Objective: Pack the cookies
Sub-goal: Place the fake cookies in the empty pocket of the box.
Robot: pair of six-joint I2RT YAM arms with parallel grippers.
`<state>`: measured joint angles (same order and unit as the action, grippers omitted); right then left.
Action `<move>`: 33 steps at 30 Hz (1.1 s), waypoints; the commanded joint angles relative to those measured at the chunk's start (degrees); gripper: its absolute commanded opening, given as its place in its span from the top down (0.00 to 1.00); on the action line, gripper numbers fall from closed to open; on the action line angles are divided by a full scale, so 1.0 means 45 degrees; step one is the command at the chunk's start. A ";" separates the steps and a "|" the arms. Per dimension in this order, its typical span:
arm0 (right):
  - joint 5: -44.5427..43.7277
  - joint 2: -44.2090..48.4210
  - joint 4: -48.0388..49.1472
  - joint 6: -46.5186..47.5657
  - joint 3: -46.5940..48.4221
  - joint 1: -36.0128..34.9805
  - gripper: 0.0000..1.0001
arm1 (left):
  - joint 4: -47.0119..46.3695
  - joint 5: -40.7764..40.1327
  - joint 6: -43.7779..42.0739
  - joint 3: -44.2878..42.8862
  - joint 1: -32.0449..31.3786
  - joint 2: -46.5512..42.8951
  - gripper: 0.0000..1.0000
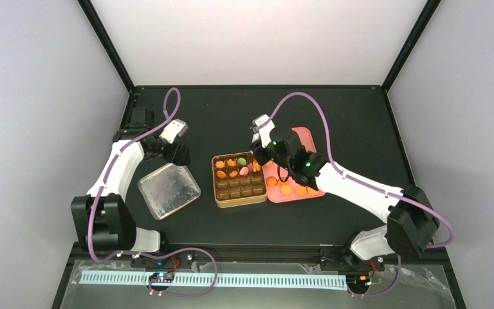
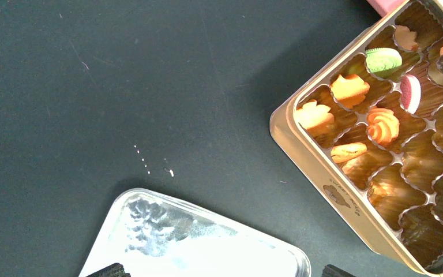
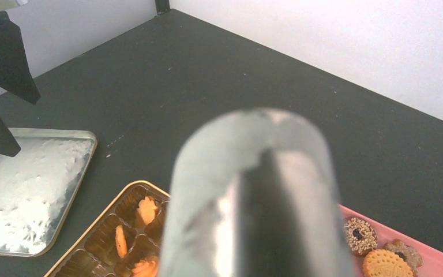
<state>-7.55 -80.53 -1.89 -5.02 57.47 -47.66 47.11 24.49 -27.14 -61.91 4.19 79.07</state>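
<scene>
1. we saw a compartmented tin (image 2: pixel 323 173) standing open near the middle of the dark table (image 1: pixel 231 109), with a pink tray (image 1: pixel 307 135) just beside its right side.
2. some of the cookies (image 2: pixel 350 89) sat in the tin's far rows. several were orange, each in its own cup, along with a green cookie (image 2: pixel 383 60) and a pink cookie (image 2: pixel 410 93) that stood on its edge.
3. more cookies lay loose on the pink tray, with orange ones along its near end. the right wrist view also showed a dark sprinkled ring and a golden round one.
4. the right gripper (image 1: pixel 262 154) hung over the tin's far right corner, clamped on the metal tongs (image 3: pixel 259 196). their blurred handle filled the right wrist view and hid the fingers.
5. in the left wrist view the tongs' tip lay against an orange cookie at that corner; we could not tell whether it pinched it.
6. the left gripper (image 2: pixel 224 272) was spread wide, its dark fingertips (image 2: pixel 111 270) far apart above a silver lid (image 1: pixel 168 190). the lid lay flat to the left of the tin, apart from it.
</scene>
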 commanded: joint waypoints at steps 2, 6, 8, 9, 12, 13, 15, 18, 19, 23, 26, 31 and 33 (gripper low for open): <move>-0.0270 0.0150 0.0531 -0.0019 0.0257 -0.0104 0.67 | -0.0012 0.0213 -0.0025 -0.0520 0.0140 -0.0231 0.11; -0.0200 0.0268 0.0451 -0.0047 0.0216 -0.0091 0.65 | 0.0007 0.0238 -0.0044 -0.0520 0.0148 -0.0238 0.11; -0.0107 0.0296 0.0403 -0.0035 0.0210 -0.0105 0.62 | 0.0009 0.0238 -0.0039 -0.0520 0.0144 -0.0255 0.11; -0.0103 0.0325 0.0386 -0.0037 0.0216 -0.0094 0.62 | 0.0005 0.0241 -0.0044 -0.0520 0.0159 -0.0250 0.11; -0.0149 0.0409 0.0399 -0.0071 0.0145 -0.0103 0.62 | 0.0009 0.0245 -0.0044 -0.0520 0.0149 -0.0259 0.11; -0.0181 0.0442 0.0400 -0.0071 0.0142 -0.0101 0.62 | 0.0010 0.0259 -0.0054 -0.0529 0.0145 -0.0258 0.11; -0.0260 0.0516 0.0401 -0.0096 0.0146 -0.0105 0.62 | 0.0003 0.0248 -0.0049 -0.0539 0.0152 -0.0271 0.11; -0.0365 0.0623 0.0420 -0.0135 0.0163 -0.0096 0.62 | 0.0014 0.0252 -0.0063 -0.0539 0.0156 -0.0278 0.11; -0.0408 0.0661 0.0420 -0.0150 0.0166 -0.0100 0.63 | 0.0021 0.0250 -0.0064 -0.0539 0.0160 -0.0267 0.11; -0.0468 0.0574 0.0532 -0.0117 0.0286 -0.0078 0.64 | 0.0041 0.0254 -0.0084 -0.0537 0.0165 -0.0276 0.11; -0.0102 0.0178 0.0387 -0.0096 0.0628 -0.0082 0.64 | 0.0019 0.0261 -0.0059 -0.0573 0.0165 -0.0266 0.11; 0.0003 -0.0277 0.0403 0.0039 0.0892 -0.0216 0.65 | 0.0038 0.0223 -0.0117 -0.0645 0.0195 -0.0325 0.11; -0.0164 -0.0400 0.0339 0.0194 0.0938 -0.0315 0.65 | 0.0059 0.0221 -0.0150 -0.0671 0.0225 -0.0296 0.11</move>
<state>-7.46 -81.10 -1.98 -5.04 59.68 -47.97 47.11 24.51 -27.18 -61.93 4.51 79.07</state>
